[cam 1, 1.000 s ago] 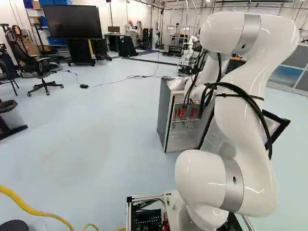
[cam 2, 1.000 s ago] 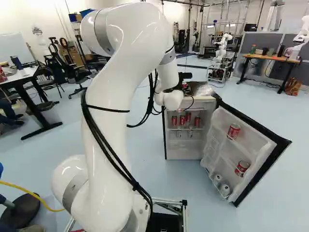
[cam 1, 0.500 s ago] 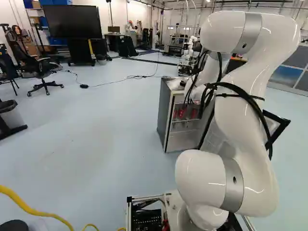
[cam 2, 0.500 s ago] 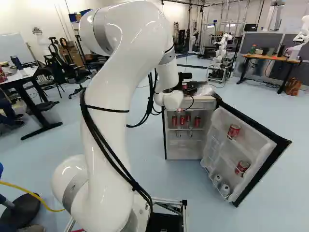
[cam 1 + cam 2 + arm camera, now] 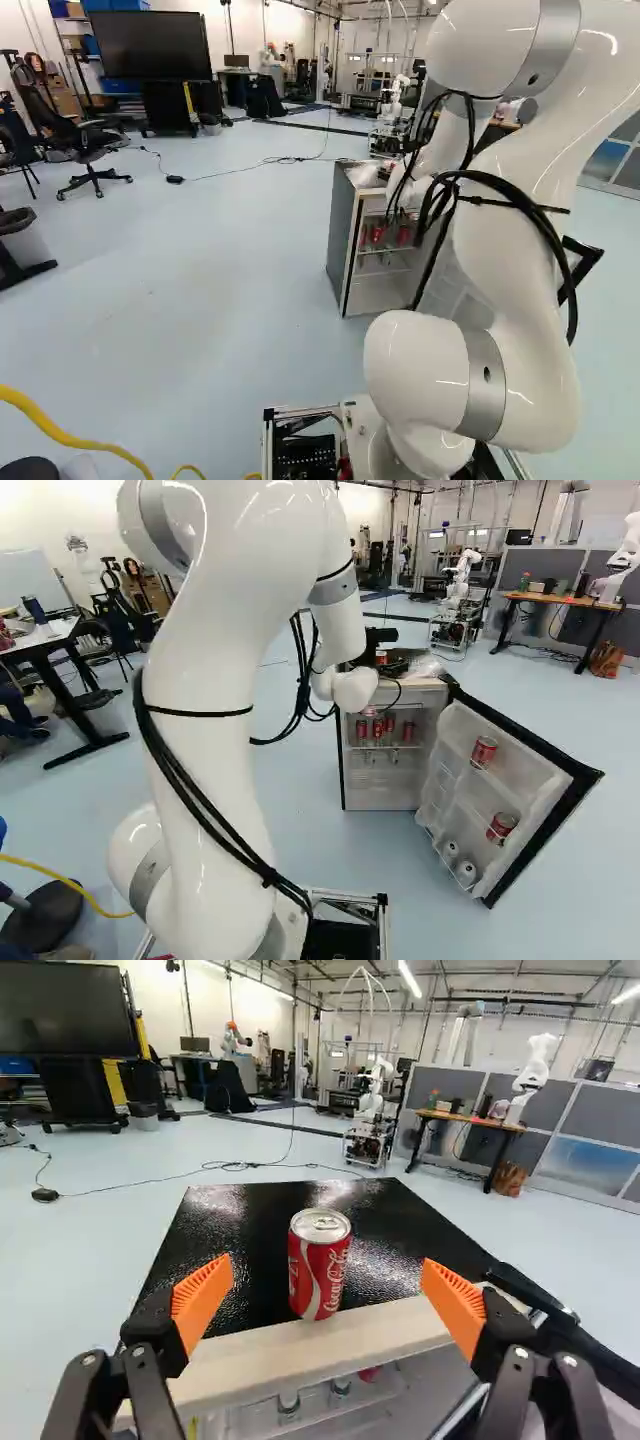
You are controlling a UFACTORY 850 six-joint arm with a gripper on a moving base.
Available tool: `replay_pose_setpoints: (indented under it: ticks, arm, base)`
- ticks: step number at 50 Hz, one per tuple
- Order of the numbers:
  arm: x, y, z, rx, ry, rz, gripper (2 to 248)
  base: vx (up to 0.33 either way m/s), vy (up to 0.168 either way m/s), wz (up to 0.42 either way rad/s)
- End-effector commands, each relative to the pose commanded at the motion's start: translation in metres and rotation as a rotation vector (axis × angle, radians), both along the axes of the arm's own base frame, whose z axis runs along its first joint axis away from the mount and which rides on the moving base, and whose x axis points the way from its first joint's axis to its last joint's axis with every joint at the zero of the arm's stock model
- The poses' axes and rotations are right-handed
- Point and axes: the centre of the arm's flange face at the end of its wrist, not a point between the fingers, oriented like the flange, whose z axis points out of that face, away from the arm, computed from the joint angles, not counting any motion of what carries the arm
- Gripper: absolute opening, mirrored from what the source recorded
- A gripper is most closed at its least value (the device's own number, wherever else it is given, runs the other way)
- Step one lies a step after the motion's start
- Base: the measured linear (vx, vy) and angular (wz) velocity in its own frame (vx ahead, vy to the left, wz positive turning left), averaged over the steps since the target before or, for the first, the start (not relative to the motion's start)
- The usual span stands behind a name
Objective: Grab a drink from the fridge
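Wrist view: our claw gapes wide, holding nothing; the upright red can stands ahead, roughly centred on its opening, so we'd judge straight forward best.

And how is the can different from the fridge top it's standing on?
The can is red with a silver lid, but the fridge top is black with a pale front edge. The can is round and stands upright; the fridge top is flat. Both look shiny.
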Motion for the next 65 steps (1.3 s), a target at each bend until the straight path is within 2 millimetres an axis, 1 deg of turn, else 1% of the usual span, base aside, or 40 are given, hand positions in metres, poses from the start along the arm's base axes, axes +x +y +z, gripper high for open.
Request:
replay_pose_setpoints:
  ticks: [10, 22, 42, 65]
  arm:
    - [-0.02, -0.003, 0.013, -0.005, -0.01, -0.02, 247]
    - [-0.036, -0.015, 0.027, -0.014, -0.029, -0.054, 247]
    - [-0.049, -0.044, 0.047, -0.032, -0.056, -0.115, 247]
    - [-0.061, -0.081, 0.06, -0.008, 0.024, -0.208, 247]
  base:
    - [0.0, 0.0, 0.0]
    - [0.0, 0.0, 0.0]
    - [0.0, 0.0, 0.0]
    - [0.0, 0.0, 0.0]
